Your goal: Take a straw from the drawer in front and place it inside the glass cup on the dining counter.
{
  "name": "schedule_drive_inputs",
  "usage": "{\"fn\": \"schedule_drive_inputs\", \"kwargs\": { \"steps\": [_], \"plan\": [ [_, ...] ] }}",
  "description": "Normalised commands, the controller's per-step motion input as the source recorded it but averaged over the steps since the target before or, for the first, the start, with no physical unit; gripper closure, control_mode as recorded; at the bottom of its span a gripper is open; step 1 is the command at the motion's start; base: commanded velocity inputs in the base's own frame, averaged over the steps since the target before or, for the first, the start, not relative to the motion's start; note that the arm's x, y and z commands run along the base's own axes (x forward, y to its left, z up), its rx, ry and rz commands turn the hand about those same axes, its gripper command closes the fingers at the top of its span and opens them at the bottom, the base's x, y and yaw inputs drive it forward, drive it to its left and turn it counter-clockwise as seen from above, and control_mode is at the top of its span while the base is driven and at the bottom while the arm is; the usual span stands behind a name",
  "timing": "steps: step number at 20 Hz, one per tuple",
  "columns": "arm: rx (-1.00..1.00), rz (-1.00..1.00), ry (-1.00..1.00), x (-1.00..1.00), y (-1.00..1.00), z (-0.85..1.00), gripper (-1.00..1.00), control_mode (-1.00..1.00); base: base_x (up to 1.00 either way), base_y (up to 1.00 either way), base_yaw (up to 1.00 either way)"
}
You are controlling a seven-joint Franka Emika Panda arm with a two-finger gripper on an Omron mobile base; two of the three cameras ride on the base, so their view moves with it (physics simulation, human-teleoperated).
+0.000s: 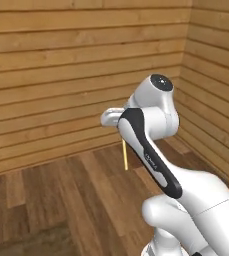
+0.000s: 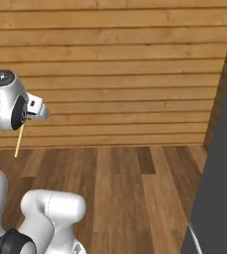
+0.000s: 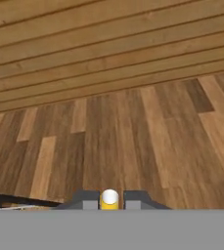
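Hand view shows my two-finger gripper (image 3: 109,201) pinched tight on the thin, straight pale-yellow straw (image 3: 109,198), which hangs below the hand over the wooden plank floor (image 1: 61,195). I judge this the carry; next I must find the cup.

Left and right base views sit behind the white arm (image 1: 186,200), looking forward and down; both share the horizontal-plank wooden wall (image 1: 61,75) at 12 o'clock and brown plank floor (image 2: 135,188). Hand view looks low across that floor.
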Motion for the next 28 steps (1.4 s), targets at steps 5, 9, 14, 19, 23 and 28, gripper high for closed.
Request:
{"fn": "schedule_drive_inputs", "kwargs": {
  "steps": [5, 9, 14, 19, 23, 28],
  "plan": [
    [0.0, 0.0, 0.0, 0.0, 0.0, 0.0, 1.0, 1.0, 1.0, 0.0, 0.24],
    [0.0, 0.0, 0.0, 0.0, 0.0, 0.0, 1.0, 1.0, 1.0, 0.0, 0.53],
    [0.0, 0.0, 0.0, 0.0, 0.0, 0.0, 1.0, 1.0, 1.0, 0.0, 0.69],
    [0.0, 0.0, 0.0, 0.0, 0.0, 0.0, 1.0, 1.0, 0.99, 0.0, 0.79],
    [0.0, 0.0, 0.0, 0.0, 0.0, 0.0, 1.0, 1.0, 0.98, 0.0, 0.8],
    [0.0, 0.0, 0.0, 0.0, 0.0, 0.0, 1.0, 1.0, 0.88, 0.0, 0.82]
  ]
}}
